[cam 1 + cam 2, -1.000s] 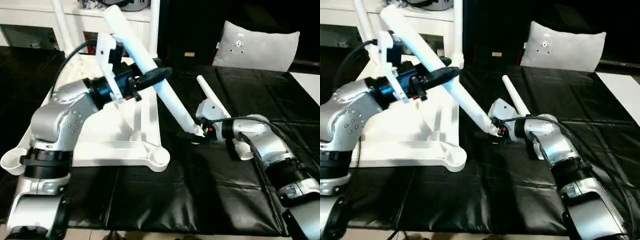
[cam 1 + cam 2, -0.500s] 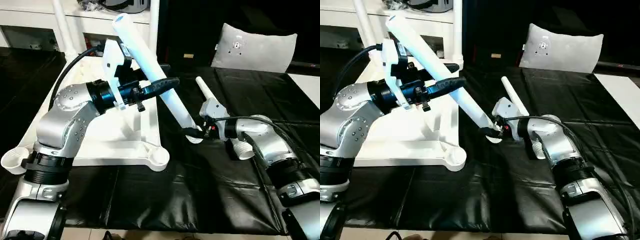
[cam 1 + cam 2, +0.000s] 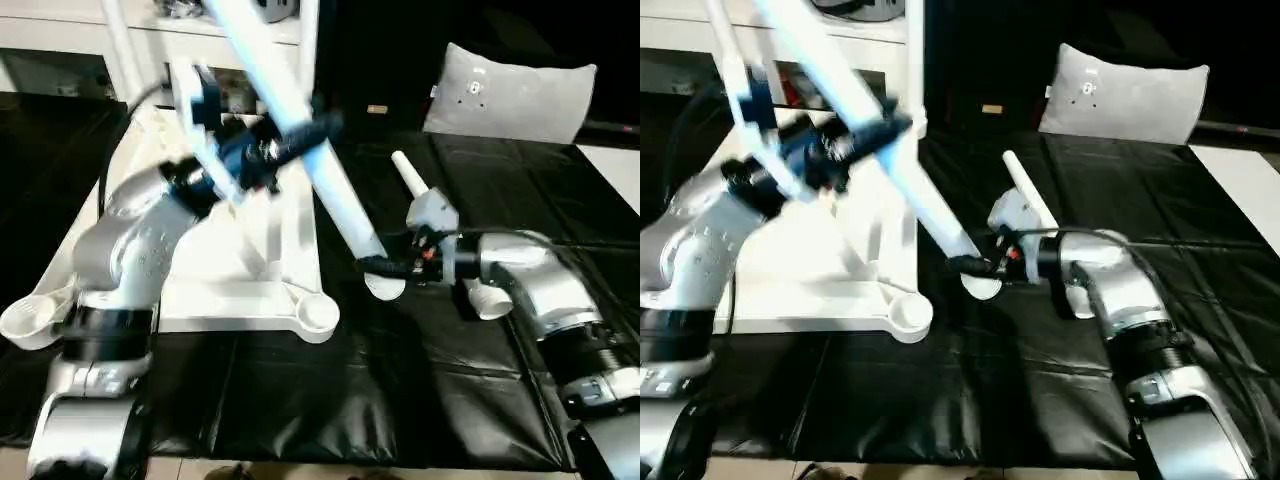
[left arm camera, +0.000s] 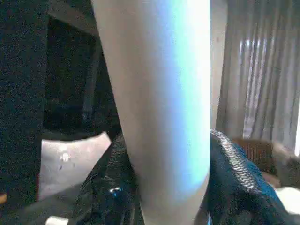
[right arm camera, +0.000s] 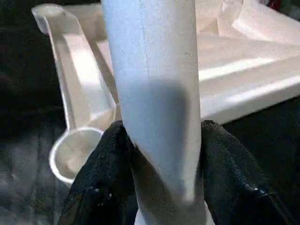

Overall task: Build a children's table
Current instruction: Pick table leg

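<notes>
Both grippers clamp one slanted leg above the bench.

The left gripper (image 3: 300,135) is blurred, its jaws clenched round the upper leg (image 3: 330,185), whose top is cut off by the picture edge. The tabletop (image 3: 270,250) lies underside up, partly hidden behind the raised, bent left arm. The right gripper (image 3: 385,267), reaching level across, clasps the leg just above its flared end. A second leg (image 3: 410,178) lies behind, half hidden.
</notes>
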